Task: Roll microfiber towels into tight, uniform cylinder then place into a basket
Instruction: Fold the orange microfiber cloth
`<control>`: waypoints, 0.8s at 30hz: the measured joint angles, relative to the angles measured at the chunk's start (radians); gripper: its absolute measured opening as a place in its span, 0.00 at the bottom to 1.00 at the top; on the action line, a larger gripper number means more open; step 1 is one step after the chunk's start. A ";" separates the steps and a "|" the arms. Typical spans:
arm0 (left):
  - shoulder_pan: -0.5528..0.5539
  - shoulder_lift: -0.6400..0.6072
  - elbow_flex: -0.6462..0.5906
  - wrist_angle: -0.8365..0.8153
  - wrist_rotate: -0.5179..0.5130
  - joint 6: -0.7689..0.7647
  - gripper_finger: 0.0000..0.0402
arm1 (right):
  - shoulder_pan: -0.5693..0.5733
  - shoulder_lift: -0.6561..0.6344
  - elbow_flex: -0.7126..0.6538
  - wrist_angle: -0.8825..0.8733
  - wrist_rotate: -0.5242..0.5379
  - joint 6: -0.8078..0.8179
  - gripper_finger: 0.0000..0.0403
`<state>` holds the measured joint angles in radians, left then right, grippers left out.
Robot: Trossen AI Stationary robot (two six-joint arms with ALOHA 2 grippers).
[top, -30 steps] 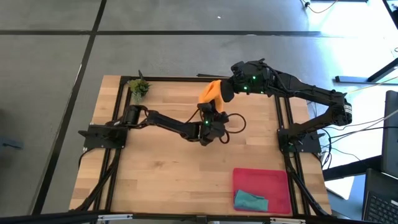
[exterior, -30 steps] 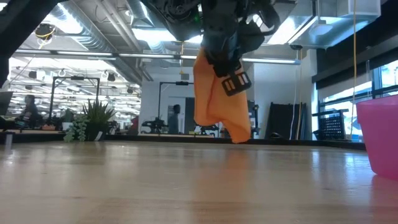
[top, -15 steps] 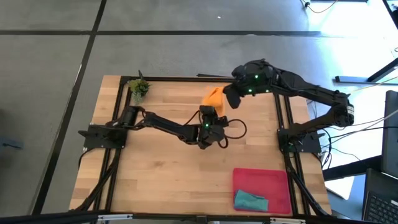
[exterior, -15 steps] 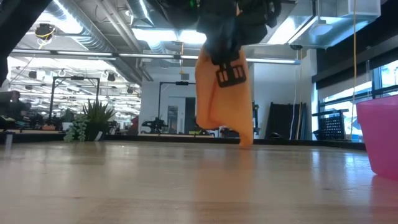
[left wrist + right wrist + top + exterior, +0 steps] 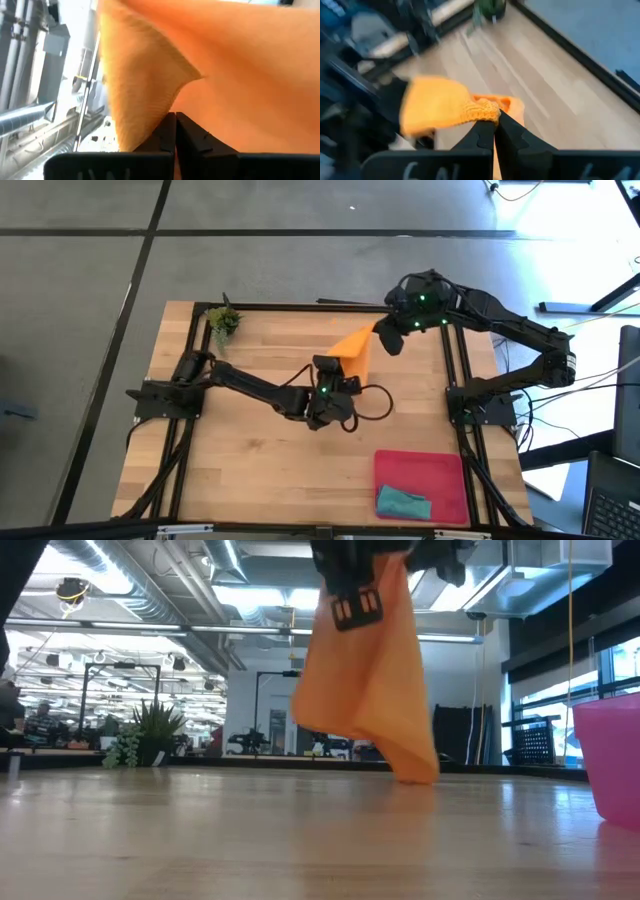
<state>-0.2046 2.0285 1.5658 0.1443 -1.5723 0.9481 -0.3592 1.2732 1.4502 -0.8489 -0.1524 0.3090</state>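
Observation:
The bright orange microfiber towel (image 5: 353,345) hangs in the air over the far middle of the table, stretched between my two grippers. My left gripper (image 5: 328,366) is shut on its near-left end and my right gripper (image 5: 381,332) is shut on its far-right end. In the low view the towel (image 5: 368,680) drapes down to a point (image 5: 420,774) close to the tabletop; whether that point touches, I cannot tell. The teal towel (image 5: 403,503) lies bunched in the near end of the red-pink basket (image 5: 420,470) at the near right. My left gripper pinches a fold of the orange towel (image 5: 150,117) between its two shut fingers, which come at it about level. The cloth fans out beyond the fingertips and hangs below them. One layer or several, I cannot tell. My right gripper pinches a bunched corner of the orange towel (image 5: 482,112) between its two shut fingertips, slanting down from the table's far right. The towel spreads away from the fingers toward my left gripper, lifted off the table at this end.
A small green plant sprig (image 5: 222,321) stands at the far left corner. The basket's pink wall (image 5: 610,755) shows at the right of the low view. Bare wood lies across the near left and the middle of the table (image 5: 250,470).
My left gripper has risen and drawn toward the table's near edge with its end of the orange towel. My right gripper has gone toward the right edge with the other end. The towel, first a narrow hanging bunch, is now spread wider between them.

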 joint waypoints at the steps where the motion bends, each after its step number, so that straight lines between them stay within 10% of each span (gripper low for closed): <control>1: -0.007 -0.012 0.000 -0.009 0.000 -0.002 0.00 | 0.000 0.000 0.000 -0.018 0.000 -0.008 0.01; 15: -0.005 -0.167 -0.001 -0.210 0.014 -0.054 0.00 | 0.001 0.000 0.000 -0.142 -0.032 -0.241 0.01; 24: 0.094 -0.259 -0.001 -0.499 0.260 -0.297 0.00 | 0.001 0.010 0.000 -0.197 0.097 -0.240 0.01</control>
<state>-0.1105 1.7692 1.5651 -0.3545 -1.3127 0.6509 -0.3581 1.2828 1.4502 -1.0462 -0.0551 0.0688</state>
